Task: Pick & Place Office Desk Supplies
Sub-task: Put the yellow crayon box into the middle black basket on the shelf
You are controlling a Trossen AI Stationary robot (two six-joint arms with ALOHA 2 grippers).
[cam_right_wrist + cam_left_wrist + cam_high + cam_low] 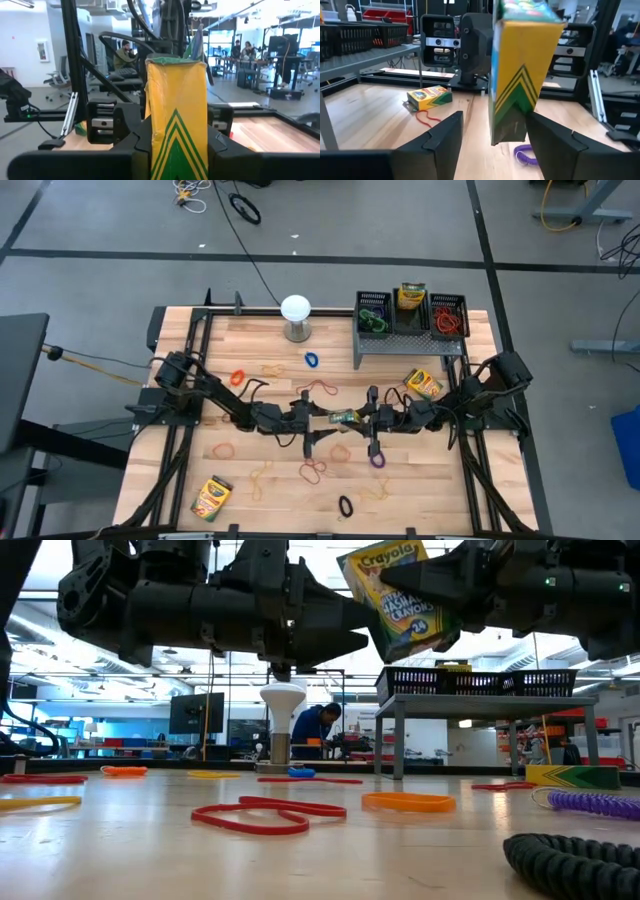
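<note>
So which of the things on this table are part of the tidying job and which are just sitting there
Part of the job:
- crayon box held up by the right gripper
- crayon boxes on the table
- crayon box in the middle bin
- rubber bands
- three mesh bins

Just sitting there:
- white globe
- grey metal riser
</note>
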